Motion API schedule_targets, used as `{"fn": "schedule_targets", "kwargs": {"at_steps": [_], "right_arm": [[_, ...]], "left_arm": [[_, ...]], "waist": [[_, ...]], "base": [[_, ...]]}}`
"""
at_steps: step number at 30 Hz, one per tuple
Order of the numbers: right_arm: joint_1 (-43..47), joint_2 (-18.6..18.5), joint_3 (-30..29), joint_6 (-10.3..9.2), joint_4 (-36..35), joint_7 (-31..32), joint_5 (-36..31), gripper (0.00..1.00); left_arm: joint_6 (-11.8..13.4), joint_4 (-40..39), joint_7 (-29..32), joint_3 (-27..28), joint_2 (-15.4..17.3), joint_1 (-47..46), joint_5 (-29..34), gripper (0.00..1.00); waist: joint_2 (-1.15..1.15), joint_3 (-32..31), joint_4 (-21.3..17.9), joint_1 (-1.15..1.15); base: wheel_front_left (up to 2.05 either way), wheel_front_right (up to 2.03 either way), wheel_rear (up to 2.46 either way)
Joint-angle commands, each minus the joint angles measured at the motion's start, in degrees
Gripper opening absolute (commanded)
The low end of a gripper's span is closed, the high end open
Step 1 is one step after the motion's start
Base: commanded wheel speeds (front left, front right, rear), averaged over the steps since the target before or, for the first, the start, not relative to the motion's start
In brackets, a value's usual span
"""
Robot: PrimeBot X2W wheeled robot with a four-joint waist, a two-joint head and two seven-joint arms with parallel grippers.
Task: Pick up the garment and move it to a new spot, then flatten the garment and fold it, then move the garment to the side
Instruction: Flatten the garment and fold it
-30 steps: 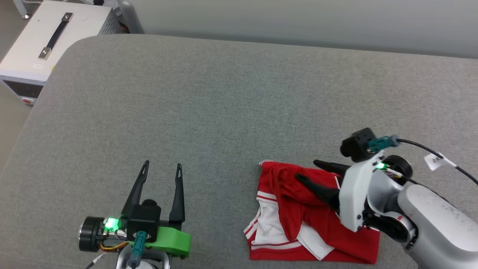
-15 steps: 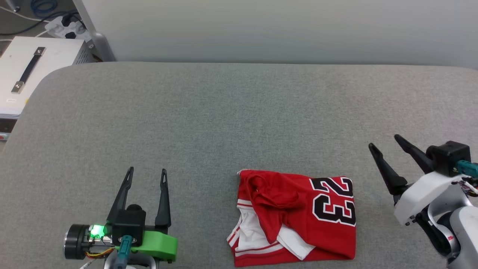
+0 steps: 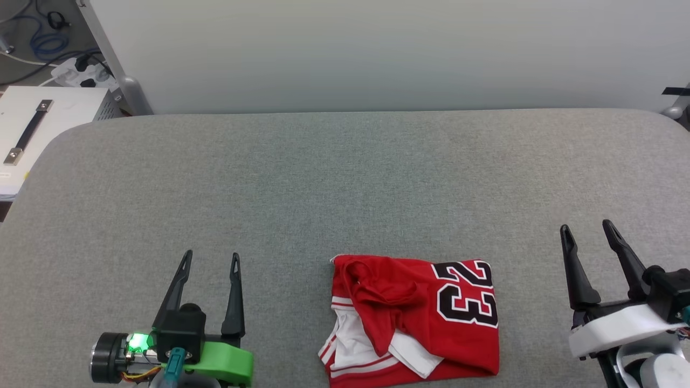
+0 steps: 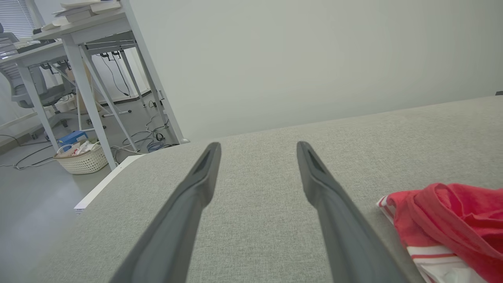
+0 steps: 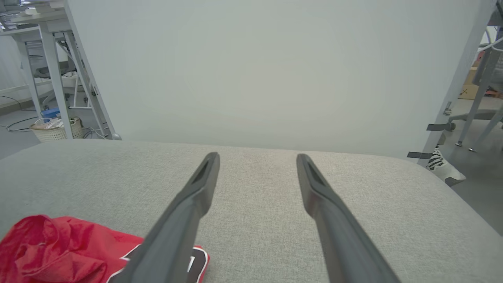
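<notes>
From my console I saw the garment (image 3: 415,320) lying folded into a rough square on the grey padded table (image 3: 323,178). It was at about six o'clock in the head view, near the closest edge. Its number 23 faced up on the three o'clock side, and a white sleeve showed toward seven. The left gripper (image 3: 211,254) sat at eight o'clock, fingers spread and empty, well apart from the cloth. The right gripper (image 3: 586,224) sat at four o'clock, likewise spread, holding nothing, clear of the garment.
</notes>
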Motion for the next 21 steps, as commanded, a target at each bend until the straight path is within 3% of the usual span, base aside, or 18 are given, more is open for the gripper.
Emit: {"fn": "schedule_targets", "kwargs": {"at_steps": [1, 11, 21], "right_arm": [[1.5, 1.2, -0.6, -0.03, -1.4, -0.7, -1.5, 1.00], [7.9, 7.7, -2.4, -0.03, -10.0, -1.4, -7.8, 1.00], [11.8, 9.8, -2.9, -0.03, -13.1, -1.4, -9.4, 1.00]], "left_arm": [[-0.4, -0.3, -0.3, 0.2, -0.3, 1.1, -0.1, 1.00], [-1.0, -1.3, -0.3, 1.0, -0.8, 2.2, -0.2, 1.00], [-1.5, -2.5, -0.3, 1.6, -1.1, 3.1, 0.0, 1.00]], "waist": [[0.00, -0.2, -0.1, 0.00], [0.00, -0.7, 0.4, 0.00], [0.00, -1.1, 0.9, 0.00]], "base": [[0.00, 0.00, 0.00], [0.00, 0.00, 0.00], [0.00, 0.00, 0.00]]}}
